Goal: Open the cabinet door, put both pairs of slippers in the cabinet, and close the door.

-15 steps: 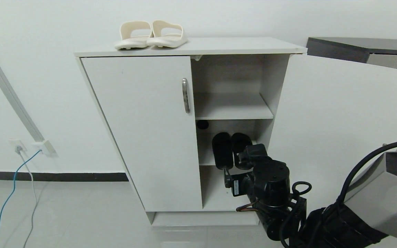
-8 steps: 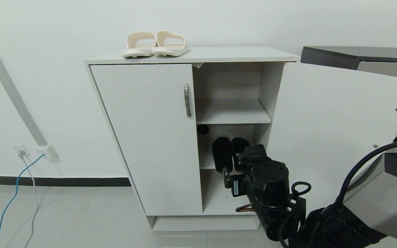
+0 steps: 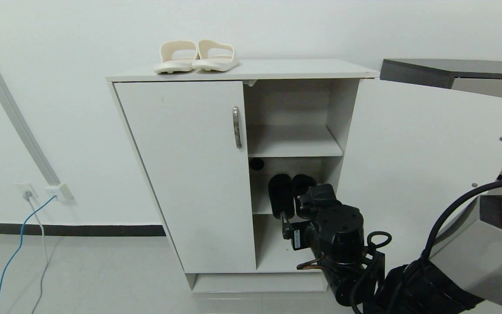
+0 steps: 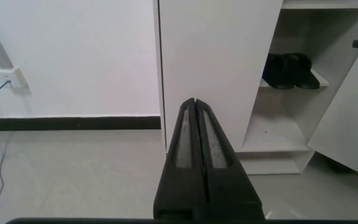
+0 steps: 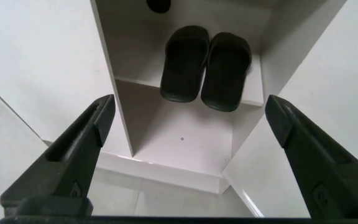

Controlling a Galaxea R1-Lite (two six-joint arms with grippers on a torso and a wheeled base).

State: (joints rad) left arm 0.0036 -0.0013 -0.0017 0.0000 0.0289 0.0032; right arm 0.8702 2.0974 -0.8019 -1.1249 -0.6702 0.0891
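Black slippers [image 3: 280,194] number 2, cream slippers [image 3: 216,64] 2.

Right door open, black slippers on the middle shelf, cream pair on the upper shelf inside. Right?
Not quite. The head view shows the cream pair on the cabinet's top, outside, not on the upper shelf. The rest holds: the right door is open and the black slippers are on the middle shelf.

A blue cable [image 3: 19,235] hangs from a wall socket [image 3: 61,192] above a black baseboard [image 3: 68,230].
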